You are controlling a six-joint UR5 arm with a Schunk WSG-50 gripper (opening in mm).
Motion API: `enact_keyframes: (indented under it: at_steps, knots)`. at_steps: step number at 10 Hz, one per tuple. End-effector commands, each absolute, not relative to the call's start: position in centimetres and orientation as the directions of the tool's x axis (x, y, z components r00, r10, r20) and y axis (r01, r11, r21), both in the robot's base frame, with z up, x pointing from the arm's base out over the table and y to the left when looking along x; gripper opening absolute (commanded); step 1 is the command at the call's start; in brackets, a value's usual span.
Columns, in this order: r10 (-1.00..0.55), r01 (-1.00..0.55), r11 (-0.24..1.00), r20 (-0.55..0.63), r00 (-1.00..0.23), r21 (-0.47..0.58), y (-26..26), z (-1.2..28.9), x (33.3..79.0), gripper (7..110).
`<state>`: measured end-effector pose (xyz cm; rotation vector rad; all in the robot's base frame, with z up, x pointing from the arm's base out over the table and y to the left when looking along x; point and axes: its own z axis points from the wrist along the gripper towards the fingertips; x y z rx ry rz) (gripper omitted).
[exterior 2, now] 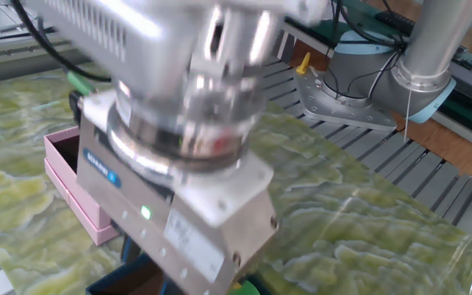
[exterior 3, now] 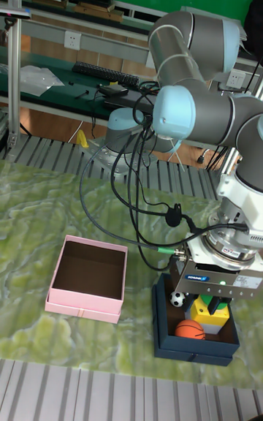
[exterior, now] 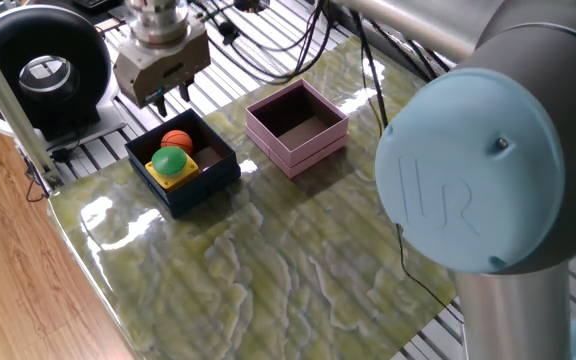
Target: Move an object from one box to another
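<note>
One fixed view shows my two-finger gripper (exterior: 168, 94) hanging open above the square navy-blue box (exterior: 183, 160), whose small orange ball (exterior: 177, 141) looks light, smooth, roll-prone; I'd pinch across its middle.

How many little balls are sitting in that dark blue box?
2: an orange basketball near the front wall of the navy box and a soccer ball at its back-left corner. The gripper may hide more.

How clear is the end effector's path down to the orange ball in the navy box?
Probably clear: the end effector hangs open above the navy box, nothing lies between, and the orange ball is uncovered beside the green-topped yellow block.
</note>
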<state>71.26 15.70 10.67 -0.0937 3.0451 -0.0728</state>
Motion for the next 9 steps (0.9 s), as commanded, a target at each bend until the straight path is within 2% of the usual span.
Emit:
enact_keyframes:
  at_steps: [1, 2, 4, 9]
  knots:
    - [-0.029, -0.023, 0.998, -0.114, -0.993, -0.055, 16.3, 9.7, 71.4, 44]
    - [-0.038, -0.032, 0.998, -0.108, -0.993, -0.056, 16.3, 9.7, 71.2, 66]
    - [-0.033, -0.031, 0.999, -0.092, -0.995, -0.029, 17.9, 9.2, 70.5, 66]
    - [0.001, 0.003, 0.999, -0.075, -0.997, -0.033, 17.7, 6.9, 69.9, 66]
